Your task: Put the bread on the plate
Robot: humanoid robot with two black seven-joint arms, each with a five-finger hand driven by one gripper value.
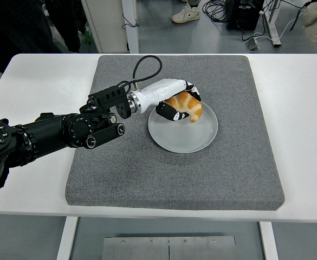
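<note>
A golden-brown croissant [187, 104] is held in my left hand [179, 104], whose black and white fingers curl around it. The hand and bread hang over the upper left part of the pale grey plate [193, 140], which sits in the middle of the grey mat [174, 179]. I cannot tell whether the croissant touches the plate. My left arm [66, 132] reaches in from the left edge, black up to the white wrist. My right arm is out of view.
The mat covers most of the white table [33, 97]. Beyond the table's far edge are a table leg, cables [218, 8] and a dark stand on the floor. A person's dark clothing [17, 27] shows at the top left.
</note>
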